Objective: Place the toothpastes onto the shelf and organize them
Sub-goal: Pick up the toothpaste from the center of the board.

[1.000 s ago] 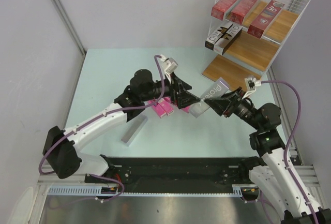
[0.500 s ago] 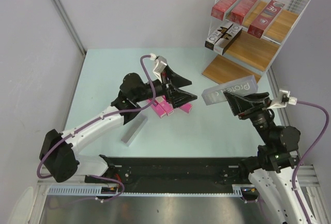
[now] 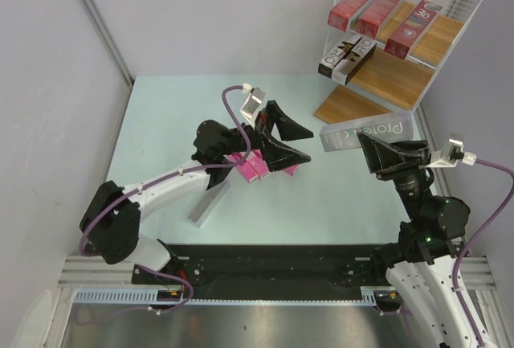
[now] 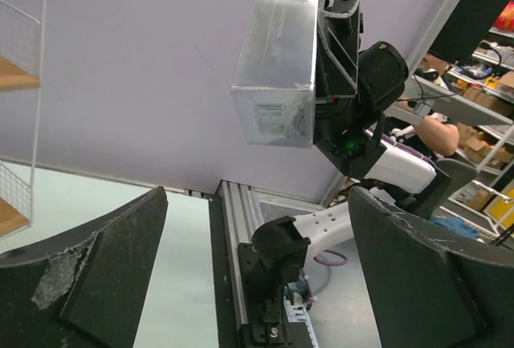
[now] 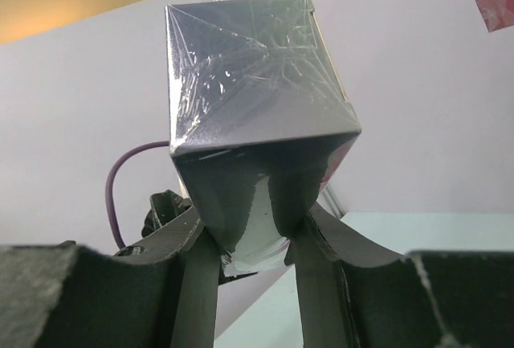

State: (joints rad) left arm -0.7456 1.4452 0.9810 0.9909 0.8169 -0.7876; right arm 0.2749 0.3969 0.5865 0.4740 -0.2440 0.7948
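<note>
Okay, status: right gripper (image 5: 255,239) is clamped on the silver carton (image 3: 365,133), pinching it across its narrow sides, partway along its length; my read is that the fingers could span its other width too, but this grip leaves the long axis free to slide onto a board. The carton is in the air, roughly level, just off the front of the shelf (image 3: 401,79) at the far right corner of the desk (image 3: 161,115); not touching it as far as the top view shows.

Top board carries three dark red cartons (image 3: 381,10) side by side; middle board has two silver-and-black cartons (image 3: 345,57) at one end, bare wood beside them; bottom board (image 3: 345,107) is bare where visible. Given the sort-by-colour pattern, I judge the held one belongs beside those two; it likely needs raising and turning to their heading; the risk is clipping the white wire frame.

Left gripper (image 3: 307,145) hangs mid-desk, fingers (image 4: 112,268) spread wide, nothing between them; it sits over the pink cartons (image 3: 255,169), pointed towards the held carton; how many pinks, cannot tell. One grey carton (image 3: 209,202) lies flat toward the near edge, left of centre, apart from the pinks.
</note>
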